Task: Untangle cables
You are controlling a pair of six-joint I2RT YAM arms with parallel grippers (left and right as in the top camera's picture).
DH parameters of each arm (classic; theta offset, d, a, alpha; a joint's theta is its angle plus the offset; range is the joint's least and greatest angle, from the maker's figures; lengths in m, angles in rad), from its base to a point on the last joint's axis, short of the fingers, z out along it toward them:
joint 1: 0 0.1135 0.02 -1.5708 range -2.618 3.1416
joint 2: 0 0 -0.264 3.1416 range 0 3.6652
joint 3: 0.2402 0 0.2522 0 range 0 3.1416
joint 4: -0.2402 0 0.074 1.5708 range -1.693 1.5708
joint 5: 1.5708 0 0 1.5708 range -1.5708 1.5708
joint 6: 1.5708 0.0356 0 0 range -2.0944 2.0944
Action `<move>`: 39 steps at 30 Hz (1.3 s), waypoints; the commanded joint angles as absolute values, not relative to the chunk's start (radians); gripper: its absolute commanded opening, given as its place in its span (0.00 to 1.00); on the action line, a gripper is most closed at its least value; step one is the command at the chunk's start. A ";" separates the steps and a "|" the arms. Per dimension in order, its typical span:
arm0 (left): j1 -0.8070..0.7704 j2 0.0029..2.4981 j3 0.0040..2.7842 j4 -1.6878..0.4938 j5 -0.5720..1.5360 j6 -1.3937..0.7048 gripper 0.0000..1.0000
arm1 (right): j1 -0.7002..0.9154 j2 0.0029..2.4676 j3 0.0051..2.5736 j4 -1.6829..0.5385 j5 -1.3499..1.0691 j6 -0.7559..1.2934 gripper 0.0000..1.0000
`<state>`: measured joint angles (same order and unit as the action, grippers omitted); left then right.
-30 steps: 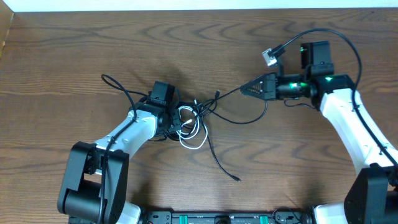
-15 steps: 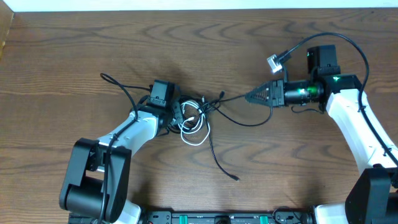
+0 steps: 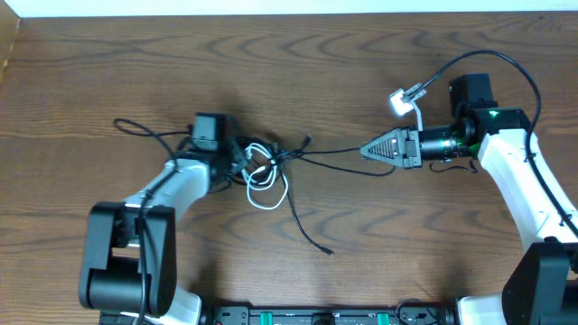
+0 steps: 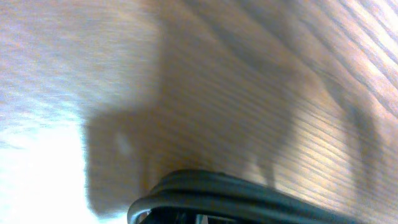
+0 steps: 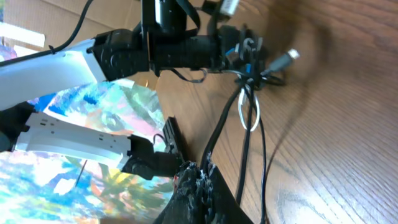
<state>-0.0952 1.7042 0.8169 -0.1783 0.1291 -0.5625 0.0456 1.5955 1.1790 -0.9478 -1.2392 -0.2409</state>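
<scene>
now left hand (image 3: 233,161) and right hand (image 3: 364,151) each clench the cables (image 3: 330,152), stretched between them.

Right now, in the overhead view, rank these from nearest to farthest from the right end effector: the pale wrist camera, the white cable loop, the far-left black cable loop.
1. Pale wrist camera, just beyond the right end effector, toward the far edge.
2. White cable loop, in the middle tangle.
3. Black cable loop, far left.

Two robot arms (image 3: 172,185), one white cable (image 3: 267,195), a few black cables (image 3: 307,230), one table (image 3: 361,54).
</scene>
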 commanded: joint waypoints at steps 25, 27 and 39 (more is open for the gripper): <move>0.267 1.734 0.741 -0.334 0.359 -0.308 0.17 | 0.194 1.567 1.189 -0.885 -0.824 0.002 0.22; 0.265 1.734 0.741 -0.328 0.369 -0.308 0.17 | 0.268 1.569 1.189 -0.807 -0.735 0.120 0.22; 0.151 1.734 0.741 -0.286 0.381 -0.307 0.16 | 0.615 1.726 1.189 -0.430 -0.263 0.521 0.01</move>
<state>0.1833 1.6859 0.7910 -0.2661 0.4137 -0.3309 0.5709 1.6550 1.1793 -0.4618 -0.4232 0.3901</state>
